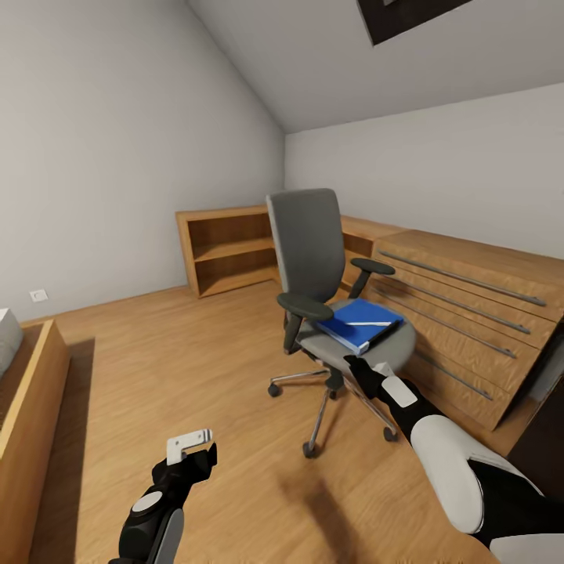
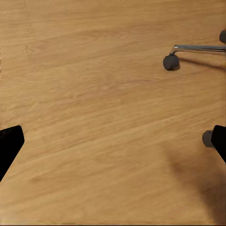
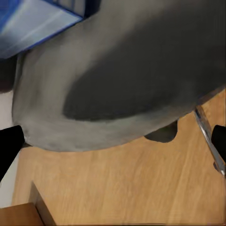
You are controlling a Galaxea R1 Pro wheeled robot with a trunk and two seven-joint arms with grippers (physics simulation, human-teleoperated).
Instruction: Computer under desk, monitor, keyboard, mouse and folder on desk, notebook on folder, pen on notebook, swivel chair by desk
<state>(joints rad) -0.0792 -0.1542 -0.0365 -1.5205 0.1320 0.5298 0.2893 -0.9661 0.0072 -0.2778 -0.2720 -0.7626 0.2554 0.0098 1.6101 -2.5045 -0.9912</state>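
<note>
The swivel chair [image 1: 312, 249] stands mid-room with its grey seat turned toward me. On the seat lies the blue folder [image 1: 356, 327], and a thin white pen [image 1: 370, 323] rests on top of it. My right gripper [image 1: 363, 368] is open, just above the seat's front edge. In the right wrist view the seat's rim [image 3: 117, 70] lies between the black fingertips [image 3: 9, 147], and a folder corner [image 3: 33, 23] shows beyond it. My left gripper [image 1: 197, 454] hangs low and open over bare floor. A chair caster [image 2: 170, 62] shows in the left wrist view.
A light-wood drawer chest [image 1: 470, 313] with bar handles runs along the right wall behind the chair. An open wooden shelf unit [image 1: 227, 251] stands at the back. A wooden bed frame [image 1: 31, 407] borders the left. Plank floor [image 1: 180, 360] lies open between them.
</note>
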